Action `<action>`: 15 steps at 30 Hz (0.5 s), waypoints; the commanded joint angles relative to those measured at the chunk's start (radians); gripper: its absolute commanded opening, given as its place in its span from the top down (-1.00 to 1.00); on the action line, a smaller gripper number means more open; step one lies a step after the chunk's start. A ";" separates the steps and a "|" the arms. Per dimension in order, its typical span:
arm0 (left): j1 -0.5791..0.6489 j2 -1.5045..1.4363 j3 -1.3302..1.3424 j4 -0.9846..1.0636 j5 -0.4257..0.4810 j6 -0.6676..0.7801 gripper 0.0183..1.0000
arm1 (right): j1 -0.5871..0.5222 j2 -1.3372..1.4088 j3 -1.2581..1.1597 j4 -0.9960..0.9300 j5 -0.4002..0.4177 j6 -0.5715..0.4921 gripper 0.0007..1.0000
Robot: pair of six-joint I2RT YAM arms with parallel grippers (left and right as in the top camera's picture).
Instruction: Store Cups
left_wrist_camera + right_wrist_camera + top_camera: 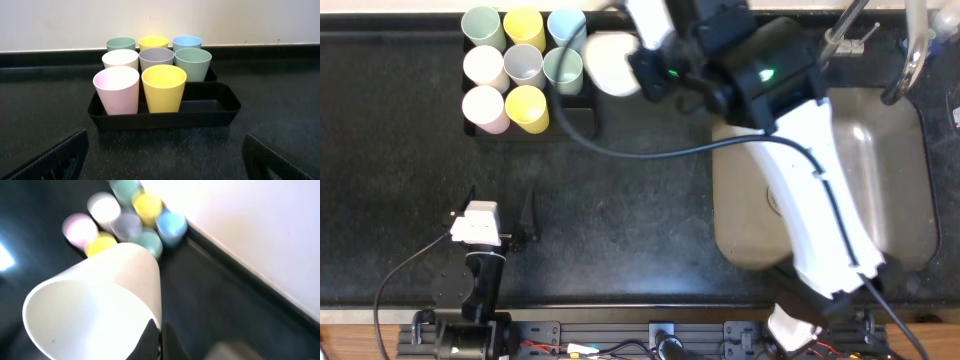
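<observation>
A black tray (pixel 576 122) at the counter's back left holds several upright cups in pink, yellow, white, grey, green and blue. Its front right slot (pixel 210 106) is bare, beside the front yellow cup (pixel 163 88) and the pink cup (pixel 117 90). My right gripper (pixel 640 62) is lifted near the tray's right side and is shut on a white cup (pixel 610 62), which is tilted with its mouth toward the camera (pixel 95 310). My left gripper (pixel 500 205) is held above the counter in front of the tray, open and holding nothing.
A steel sink (pixel 880 150) with a faucet (pixel 910 50) takes up the right side, under the right arm. A black cable (pixel 650 152) trails across the dark counter. A pale wall runs behind the tray (pixel 160 20).
</observation>
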 commanded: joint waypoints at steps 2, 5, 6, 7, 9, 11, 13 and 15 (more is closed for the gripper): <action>0.003 -0.010 -0.002 -0.001 0.013 0.012 -1.00 | 0.075 0.211 0.166 0.018 0.028 0.068 0.91; 0.003 -0.010 -0.002 -0.001 0.013 0.012 -1.00 | 0.093 0.280 0.166 0.036 0.071 0.072 0.91; 0.003 -0.010 -0.002 -0.001 0.013 0.012 -1.00 | 0.097 0.299 0.166 0.036 0.072 0.071 0.92; 0.003 -0.010 -0.002 -0.001 0.013 0.012 -1.00 | 0.100 0.321 0.166 0.036 0.075 0.071 0.91; 0.003 -0.010 -0.002 -0.001 0.013 0.012 -1.00 | 0.103 0.359 0.166 0.037 0.089 0.071 0.91; 0.003 -0.010 -0.002 -0.001 0.013 0.012 -1.00 | 0.107 0.389 0.166 0.034 0.089 0.071 0.92; 0.003 -0.010 -0.002 -0.001 0.013 0.012 -1.00 | 0.110 0.414 0.165 0.029 0.089 0.071 0.92; 0.003 -0.010 -0.002 -0.001 0.013 0.012 -1.00 | 0.113 0.433 0.163 0.023 0.087 0.071 0.91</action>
